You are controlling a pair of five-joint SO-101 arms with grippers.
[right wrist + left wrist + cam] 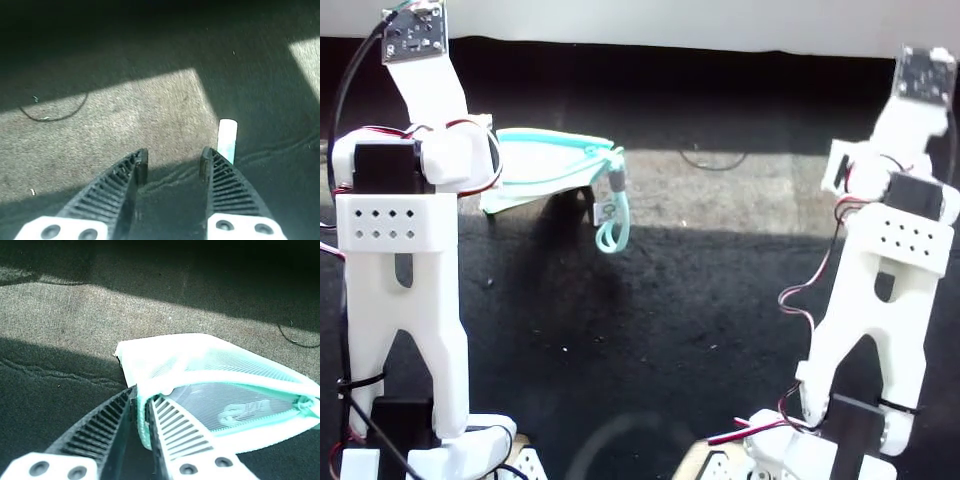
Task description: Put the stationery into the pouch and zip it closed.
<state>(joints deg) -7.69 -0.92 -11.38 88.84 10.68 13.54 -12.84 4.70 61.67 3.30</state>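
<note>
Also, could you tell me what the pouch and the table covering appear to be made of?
Pouch: seemingly translucent mesh fabric with mint-green edging; fine parallel lines, something visible through it. Table covering: probably felt or low-pile carpet; matte, fuzzy, rippled.

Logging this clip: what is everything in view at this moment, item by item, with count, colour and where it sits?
pouch: one, mint green and white mesh, far side of the table by the left arm, mouth apparently open
strap: one, mint, loop at the pouch's zip end
stick: one, white and teal, lying on the cloth beside a right gripper finger; maybe a pen
thread: one, dark, thin loop on the sunlit cloth
cloth: one, dark grey, covering the table
left gripper: black and white, shut on the pouch's edge
right gripper: black and white, open over the cloth
</note>
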